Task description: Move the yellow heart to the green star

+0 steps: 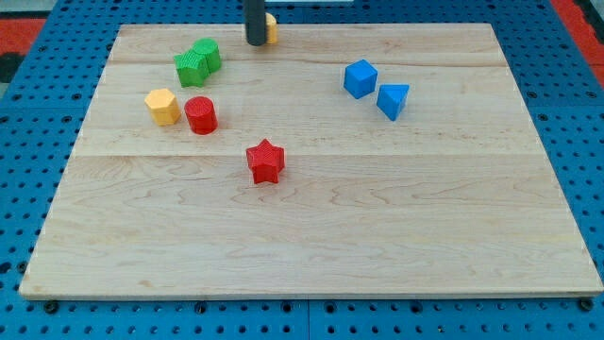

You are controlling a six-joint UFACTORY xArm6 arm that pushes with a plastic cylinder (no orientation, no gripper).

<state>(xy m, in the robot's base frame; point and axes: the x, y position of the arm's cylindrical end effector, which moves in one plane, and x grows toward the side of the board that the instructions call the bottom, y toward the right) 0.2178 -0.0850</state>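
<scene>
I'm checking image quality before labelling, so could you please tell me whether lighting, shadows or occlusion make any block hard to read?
In the camera view, lighting is even, with soft short shadows and no strong glare on the wooden board. The red star and blue cube are sharp. My tip hides most of a yellow block at the view's top, so its shape cannot be told.

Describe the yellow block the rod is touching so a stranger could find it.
Start at the wooden board's top edge, left of centre, where my tip stands. The yellow block peeks out on its right, mostly hidden. The yellow hexagon sits lower left, beside the red cylinder.
</scene>
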